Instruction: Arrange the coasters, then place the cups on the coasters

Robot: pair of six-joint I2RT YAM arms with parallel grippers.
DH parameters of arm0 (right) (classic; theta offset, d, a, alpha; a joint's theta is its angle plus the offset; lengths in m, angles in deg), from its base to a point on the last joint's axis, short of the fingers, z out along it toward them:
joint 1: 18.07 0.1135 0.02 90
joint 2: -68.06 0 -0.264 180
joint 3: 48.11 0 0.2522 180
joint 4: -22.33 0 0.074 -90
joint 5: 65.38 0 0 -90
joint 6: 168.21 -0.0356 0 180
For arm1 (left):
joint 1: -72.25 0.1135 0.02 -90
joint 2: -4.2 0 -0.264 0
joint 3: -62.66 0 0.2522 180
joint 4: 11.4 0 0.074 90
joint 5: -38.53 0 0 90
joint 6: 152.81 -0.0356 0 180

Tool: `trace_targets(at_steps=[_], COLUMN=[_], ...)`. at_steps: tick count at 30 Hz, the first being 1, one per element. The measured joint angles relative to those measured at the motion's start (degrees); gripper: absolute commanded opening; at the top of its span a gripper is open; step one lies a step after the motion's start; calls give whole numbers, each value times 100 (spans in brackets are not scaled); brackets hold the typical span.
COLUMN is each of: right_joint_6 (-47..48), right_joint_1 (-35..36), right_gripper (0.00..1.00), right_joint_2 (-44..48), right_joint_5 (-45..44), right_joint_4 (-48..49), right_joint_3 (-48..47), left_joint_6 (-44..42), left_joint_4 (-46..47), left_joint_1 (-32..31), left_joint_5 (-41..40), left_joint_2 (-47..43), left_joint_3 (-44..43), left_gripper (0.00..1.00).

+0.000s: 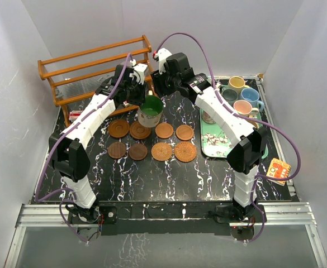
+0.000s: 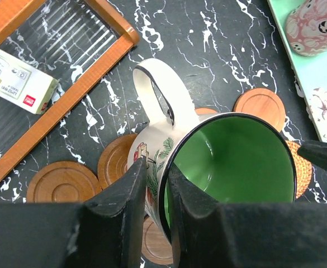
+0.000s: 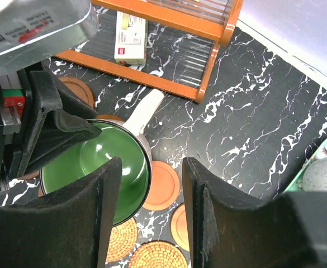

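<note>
1. At the back left of the black marbled table (image 1: 169, 178) stands a wooden rack (image 1: 96, 64). A small white box (image 1: 76, 115) lies under its lower rail.
2. The left gripper (image 2: 157, 166) reaches in at the front of the rack's right end. Its fingers are clamped on the rim of the green mug (image 1: 150, 111), one finger outside the wall and one inside.
3. The green mug is white with a floral print outside and green inside. It is held in the air over the back edge of the coaster rows, its handle pointing away toward the rack. Its base is clear of the table.
4. The coasters lie in two rows of four at mid-table. The back row has four wooden discs (image 1: 118, 128). The front row has two dark wooden ones on the left and two woven wicker ones (image 1: 185, 151) on the right.
5. The right gripper (image 3: 152, 164) hangs just beside the green mug on its right. Its fingers are spread apart and grasp nothing, and coasters show through the gap.
6. On the right a teal tray (image 1: 213, 146) holds a yellow mug (image 1: 237, 84), a grey-blue mug (image 1: 229, 95), a blue mug (image 1: 250, 95) and a pink mug (image 1: 242, 107), all close together at its far end.
7. An orange packet (image 1: 278, 170) lies near the right edge.
</note>
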Motion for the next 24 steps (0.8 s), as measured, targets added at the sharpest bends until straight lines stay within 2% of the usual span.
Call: trace_targets(at_steps=[11, 18, 24], right_joint_6=[-37, -35, 17], right_joint_1=[-61, -131, -133], right_gripper=[51, 51, 51], right_joint_2=[-2, -2, -2], right_joint_5=[133, 393, 520], right_joint_4=[313, 437, 525], right_joint_3=[232, 592, 785], left_joint_6=[232, 846, 1410], left_joint_4=[17, 35, 122], left_joint_1=[98, 398, 638], left_joint_5=[-507, -966, -1818], left_joint_2=[-35, -391, -881], left_joint_3=[293, 1176, 1810], left_gripper=[0, 0, 0])
